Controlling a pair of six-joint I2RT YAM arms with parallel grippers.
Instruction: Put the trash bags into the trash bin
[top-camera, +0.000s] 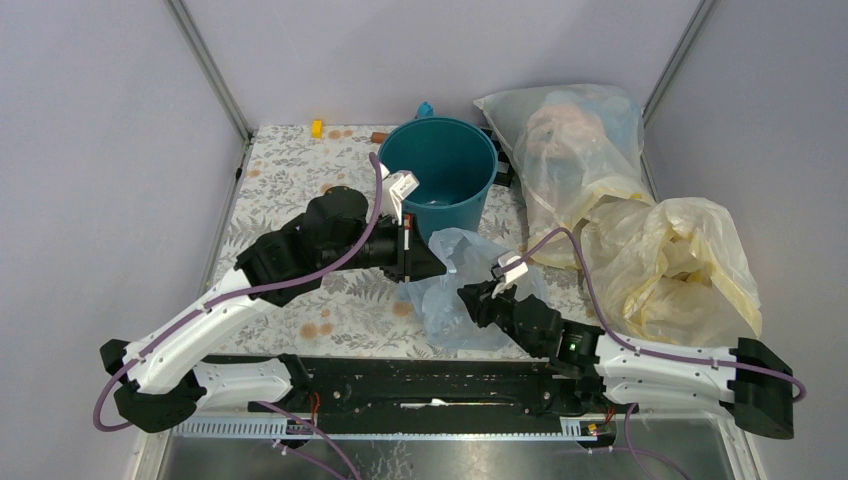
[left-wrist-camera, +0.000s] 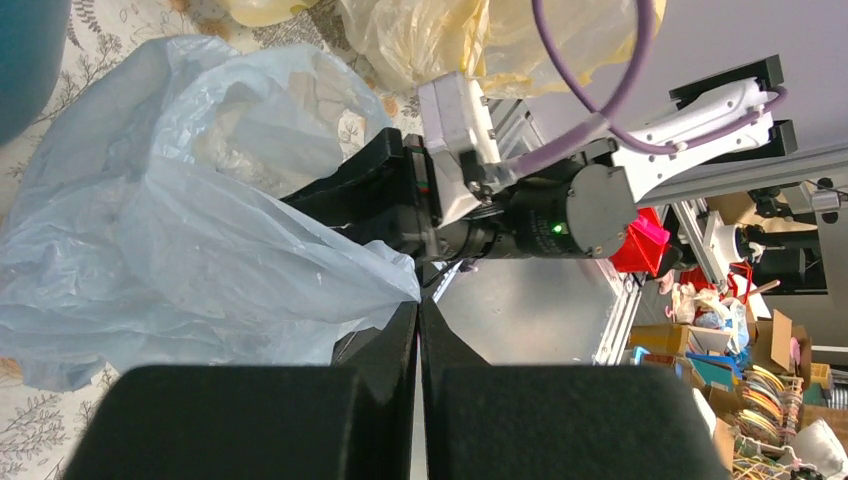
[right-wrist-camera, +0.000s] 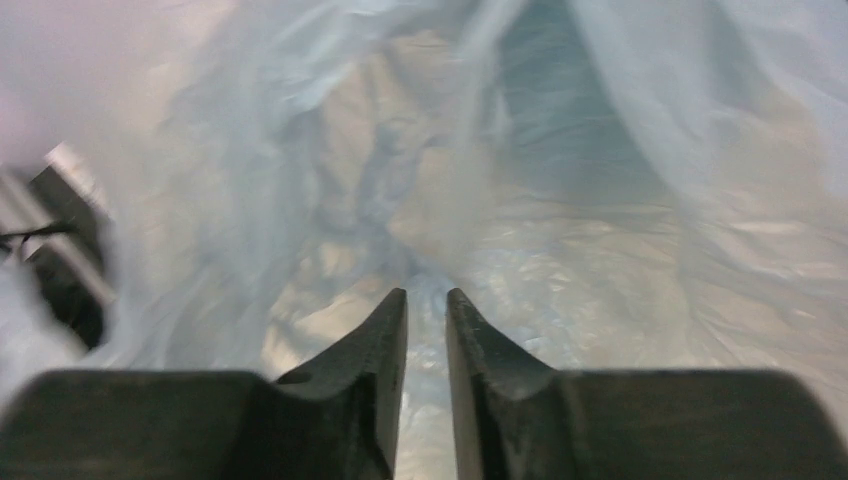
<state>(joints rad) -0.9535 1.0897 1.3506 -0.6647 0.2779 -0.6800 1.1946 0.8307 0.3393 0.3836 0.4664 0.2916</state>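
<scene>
The trash bag (top-camera: 462, 292), thin, crinkly and light blue, hangs between my two grippers in front of the trash bin (top-camera: 440, 172), a round teal bucket standing upright with its mouth open. My left gripper (top-camera: 432, 262) is shut on a corner of the bag, and the film (left-wrist-camera: 200, 240) fans out from its tips (left-wrist-camera: 419, 300). My right gripper (top-camera: 480, 298) pushes into the bag from the near right. Its jaws (right-wrist-camera: 427, 295) stand a narrow gap apart with nothing between them. In the left wrist view the right gripper's fingers (left-wrist-camera: 360, 190) lie against the bag.
A large stuffed whitish bag (top-camera: 575, 150) lies right of the bin. A bulky pale-yellow bag (top-camera: 675, 255) lies in front of it, close to my right arm. Small yellow (top-camera: 317, 127) and brown (top-camera: 379, 137) items sit at the table's far edge. Walls close in both sides.
</scene>
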